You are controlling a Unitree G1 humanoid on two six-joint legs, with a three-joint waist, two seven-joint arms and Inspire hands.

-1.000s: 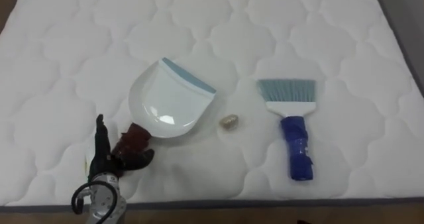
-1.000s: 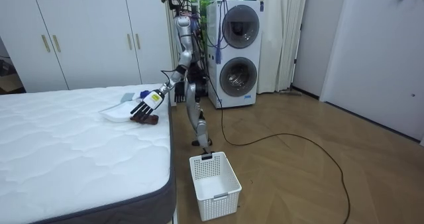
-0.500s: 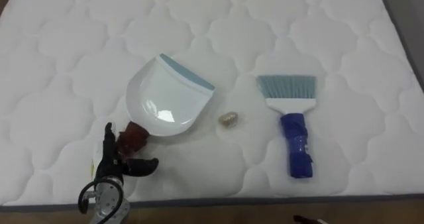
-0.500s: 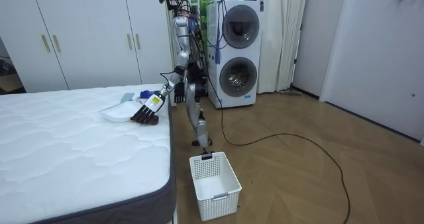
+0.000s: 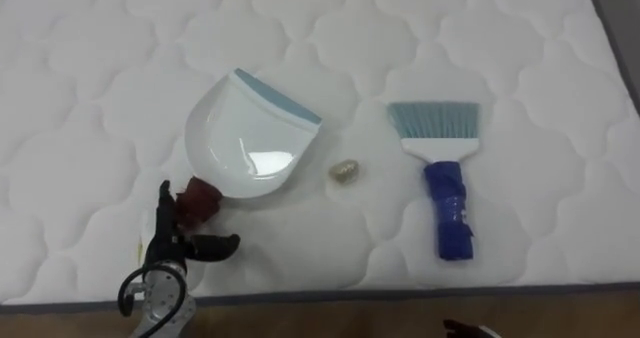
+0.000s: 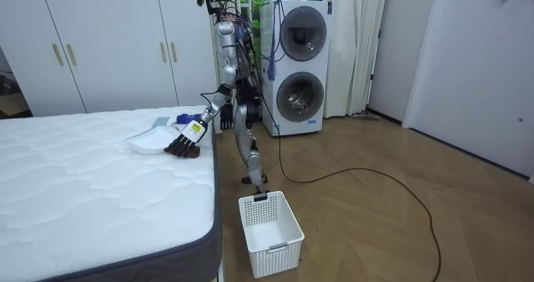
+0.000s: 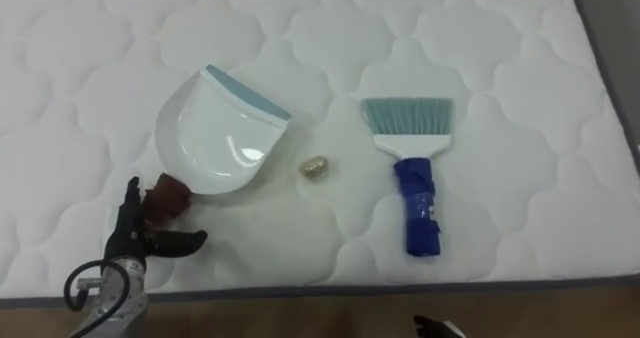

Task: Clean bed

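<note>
White quilted mattress [image 5: 100,98] is laid with a white plastic dustpan with a blue lip and dark red handle [image 5: 250,143], a small beige lump [image 5: 345,170] just beside that lip, and a blue-handled brush [image 5: 447,193] farther right. The left hand [image 5: 168,246] is held released, fingers straight, just beside the dustpan's handle.

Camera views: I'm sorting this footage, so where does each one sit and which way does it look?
Left eye view: on the head, looking down at the bed with dustpan and brush; left hand low left.
Right eye view: same scene from slightly aside; both share dustpan, brush, hand.
Room view: stands off in the room, facing the whole robot beside the bed.
</note>
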